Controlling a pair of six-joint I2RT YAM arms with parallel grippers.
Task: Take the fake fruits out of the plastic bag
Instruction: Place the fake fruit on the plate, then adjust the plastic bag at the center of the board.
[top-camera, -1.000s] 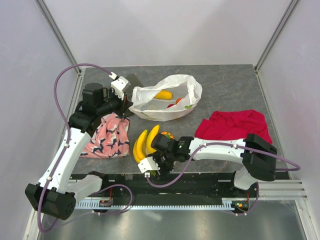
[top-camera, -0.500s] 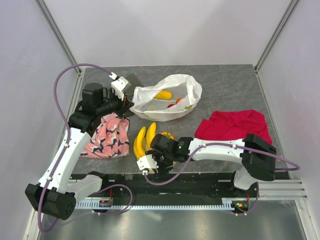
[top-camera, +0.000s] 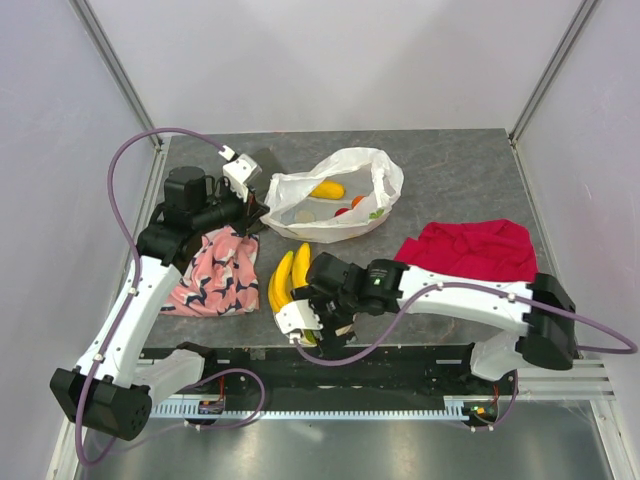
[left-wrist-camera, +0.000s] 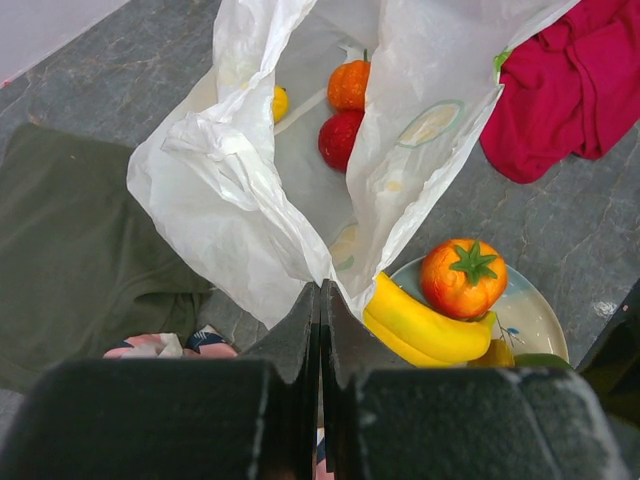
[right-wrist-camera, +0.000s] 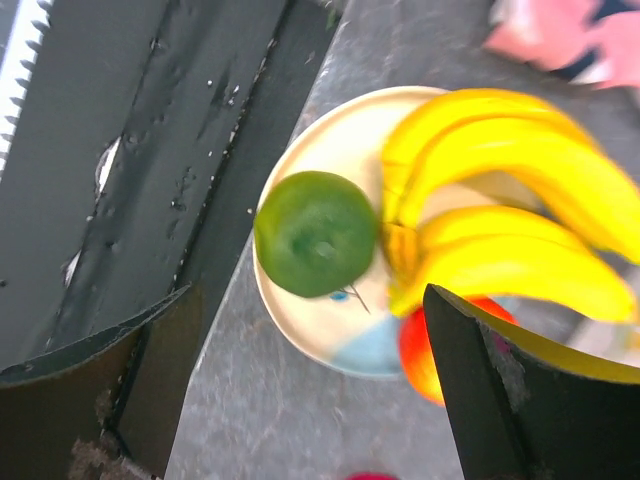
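Note:
The white plastic bag (top-camera: 335, 195) lies open at the table's middle back. My left gripper (top-camera: 262, 211) is shut on its left rim (left-wrist-camera: 300, 250). Inside lie an orange ribbed fruit (left-wrist-camera: 349, 85), a red fruit (left-wrist-camera: 340, 140) and a small yellow one (left-wrist-camera: 279, 103); a yellow fruit (top-camera: 327, 189) shows from above. My right gripper (top-camera: 330, 322) is open and empty above the cream-and-blue plate (right-wrist-camera: 330, 335). On the plate lie a green fruit (right-wrist-camera: 316, 233), bananas (right-wrist-camera: 500, 200) and an orange fruit (left-wrist-camera: 462, 277).
A red cloth (top-camera: 465, 250) lies right of the plate. A pink patterned cloth (top-camera: 220, 270) lies left of it, under my left arm. The table's front edge and a black rail (right-wrist-camera: 150, 150) run just beside the plate.
My right arm has swung its elbow to the right and the gripper has shifted slightly over the plate. The left arm and the bag have not moved.

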